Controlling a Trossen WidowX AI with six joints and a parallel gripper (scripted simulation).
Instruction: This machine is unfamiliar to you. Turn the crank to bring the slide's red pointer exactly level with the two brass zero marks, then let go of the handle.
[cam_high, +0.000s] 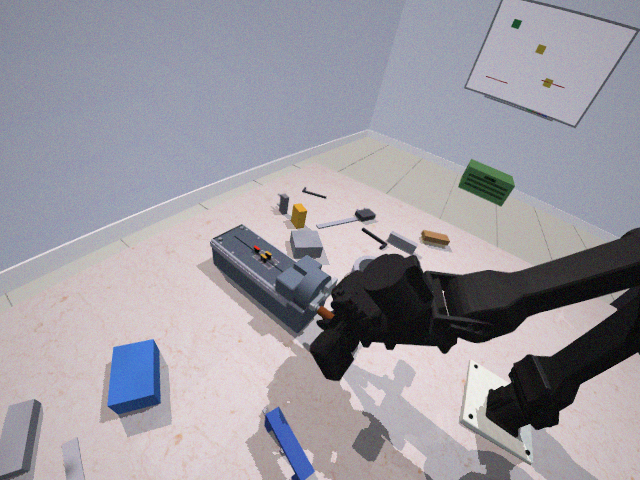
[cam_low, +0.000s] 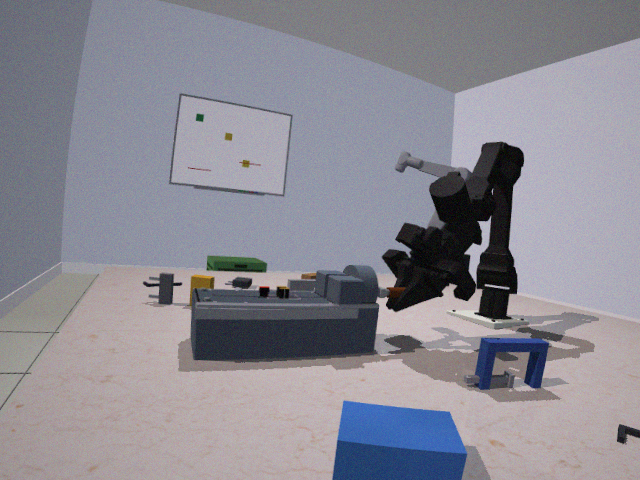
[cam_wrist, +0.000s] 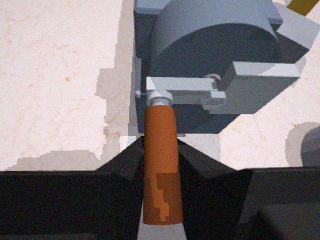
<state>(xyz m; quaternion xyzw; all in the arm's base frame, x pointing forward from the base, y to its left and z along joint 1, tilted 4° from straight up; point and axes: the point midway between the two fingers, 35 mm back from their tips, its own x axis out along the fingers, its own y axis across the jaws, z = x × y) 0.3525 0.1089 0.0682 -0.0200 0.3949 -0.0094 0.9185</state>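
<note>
The grey-blue machine (cam_high: 258, 289) (cam_low: 284, 333) stands on the floor, its round housing (cam_high: 313, 285) (cam_low: 362, 279) (cam_wrist: 215, 45) at the crank end. The red pointer (cam_high: 256, 249) (cam_low: 264, 291) sits on the slot on top. It is off the two brass zero marks (cam_high: 265, 255) (cam_low: 282, 292), on the side away from the crank. The crank arm (cam_wrist: 185, 89) points left in the wrist view. My gripper (cam_wrist: 156, 142) (cam_high: 326, 319) (cam_low: 397, 298) is shut on the orange handle (cam_wrist: 161, 140) (cam_high: 323, 312) (cam_low: 394, 291), one finger on either side.
A grey block (cam_high: 306, 243) and a yellow block (cam_high: 298, 215) (cam_low: 202, 289) stand beside the machine. A blue box (cam_high: 134, 376) (cam_low: 398, 444) and a blue bracket (cam_high: 289, 444) (cam_low: 514, 345) lie on the near side. Several tools and small blocks lie behind the machine.
</note>
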